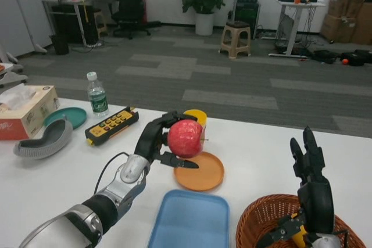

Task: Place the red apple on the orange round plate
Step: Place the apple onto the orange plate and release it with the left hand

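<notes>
With my right hand (311,181) idling open-fingered over the basket (261,225), I'd bring the left hand (156,140), fingers wrapped round the apple (186,138) above the plate's (203,177) left rim, slightly right, lower gently, then release.

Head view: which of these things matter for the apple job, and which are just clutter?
Job: red apple, held by the left hand; orange round plate.

Clutter: blue tray, wicker basket, yellow remote, water bottle, tissue box, teal plate.
</notes>
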